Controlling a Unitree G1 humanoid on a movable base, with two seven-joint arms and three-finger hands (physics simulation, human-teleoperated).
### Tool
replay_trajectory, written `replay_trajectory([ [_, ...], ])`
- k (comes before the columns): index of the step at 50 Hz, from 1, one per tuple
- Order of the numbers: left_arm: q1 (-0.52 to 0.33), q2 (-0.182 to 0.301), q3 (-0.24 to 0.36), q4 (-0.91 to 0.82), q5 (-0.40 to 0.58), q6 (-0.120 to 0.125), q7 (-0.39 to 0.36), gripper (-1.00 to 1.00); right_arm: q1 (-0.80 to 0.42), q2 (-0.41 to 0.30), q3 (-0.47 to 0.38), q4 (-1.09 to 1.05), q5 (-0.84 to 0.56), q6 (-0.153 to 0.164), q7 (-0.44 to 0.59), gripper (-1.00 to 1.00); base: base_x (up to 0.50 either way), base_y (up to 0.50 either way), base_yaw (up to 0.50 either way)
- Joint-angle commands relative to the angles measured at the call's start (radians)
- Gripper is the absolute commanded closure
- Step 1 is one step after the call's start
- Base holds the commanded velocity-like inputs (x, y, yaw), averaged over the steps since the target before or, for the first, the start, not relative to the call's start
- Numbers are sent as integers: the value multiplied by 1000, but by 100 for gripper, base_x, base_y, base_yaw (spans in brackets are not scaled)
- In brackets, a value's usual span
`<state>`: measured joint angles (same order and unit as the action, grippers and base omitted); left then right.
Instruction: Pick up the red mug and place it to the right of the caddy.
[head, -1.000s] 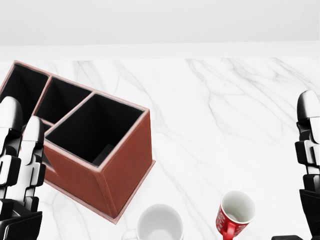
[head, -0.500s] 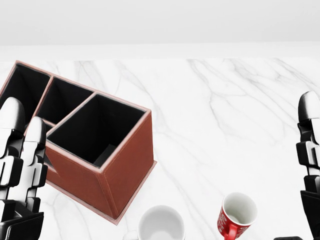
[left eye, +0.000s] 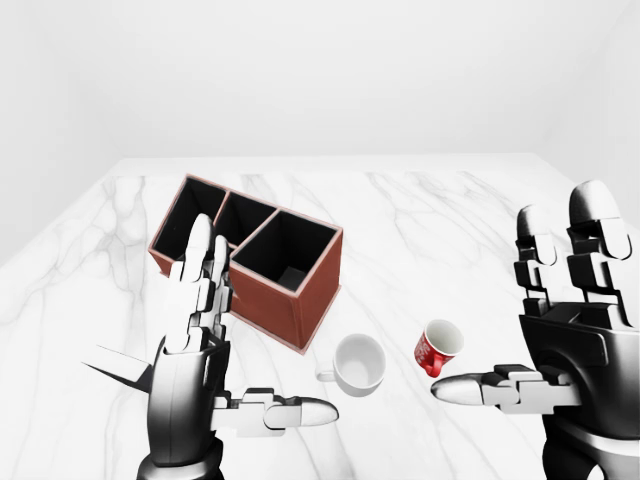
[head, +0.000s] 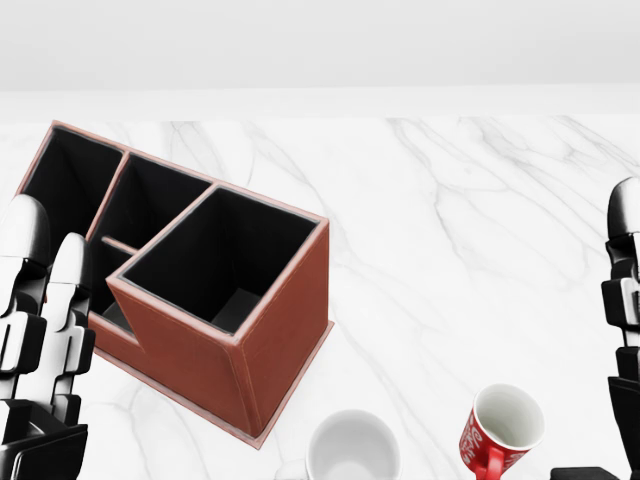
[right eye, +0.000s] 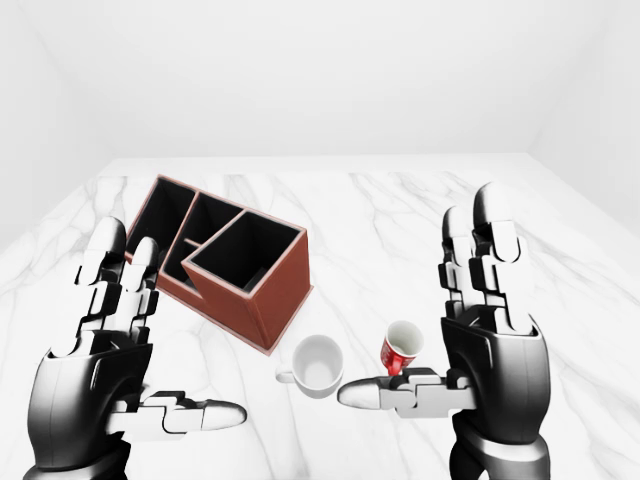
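In the left-eye view the red mug (left eye: 438, 346) stands upright on the marble tabletop (left eye: 440, 230), right of a white mug (left eye: 358, 363) and well apart from the brown caddy (left eye: 250, 262), which sits toward the left. The left hand (left eye: 205, 345) is raised with fingers spread, gripping nothing; the right hand (left eye: 556, 330) likewise stands released, its thumb near the red mug without touching. In the head view the caddy's dark compartments fill the left, both mugs lie along the bottom edge. The right-eye view shows both hands apart from everything.
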<state>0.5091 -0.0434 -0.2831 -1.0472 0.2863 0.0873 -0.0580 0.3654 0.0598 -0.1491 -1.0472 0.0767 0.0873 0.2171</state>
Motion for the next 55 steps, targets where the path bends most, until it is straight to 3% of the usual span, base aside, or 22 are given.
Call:
replay_trajectory([
  [1, -50, -1, 5, 0, -4, 0, 12, -100, -47, -1, 8, 28, -14, 0, -32, -100, 0, 0, 0],
  [11, -57, 10, 4, 0, -13, 0, 22, -100, -67, -3, -56, 15, 19, 0, -11, -100, 0, 0, 0],
  [15, -69, 18, 7, 0, -21, 0, 32, -100, -114, -10, -136, 0, 65, 0, -3, -100, 0, 0, 0],
  [19, -71, 32, -5, 0, -23, 0, 43, -100, -169, -65, -203, 0, 88, 0, -8, -100, 0, 0, 0],
  [23, -71, 40, -4, 0, -32, 0, 52, -100, -205, -235, -233, 0, 166, 0, -81, -100, 0, 0, 0],
  [26, -68, 41, -9, 0, -30, 0, 54, -100, -230, -297, -272, 0, 188, 0, -79, -100, 0, 0, 0],
  [28, -68, 49, -19, 0, -28, 0, 63, -100, -219, -307, -324, 0, 249, 0, -30, -100, 0, 0, 0],
  [34, -77, 69, -30, 0, -35, 0, 87, -100, -240, -229, -379, 16, 26, 0, 208, -100, 0, 0, 0],
  [38, -75, 71, -34, 0, -33, 0, 90, -100, -263, -182, -403, 70, -1, 0, 326, -100, 0, 0, 0],
  [44, -70, 61, -16, 0, -38, 0, 77, -100, -271, -196, -376, 243, -107, 0, 383, -100, 0, 0, 0],
  [49, -72, 43, -3, 0, -32, 0, 58, -100, -233, -191, -417, 282, -133, 0, 475, -100, 0, 0, 0],
  [55, -102, 62, 9, 0, -57, 0, 79, -100, -253, -235, -473, 338, -167, 0, 481, -100, 0, 0, 0],
])
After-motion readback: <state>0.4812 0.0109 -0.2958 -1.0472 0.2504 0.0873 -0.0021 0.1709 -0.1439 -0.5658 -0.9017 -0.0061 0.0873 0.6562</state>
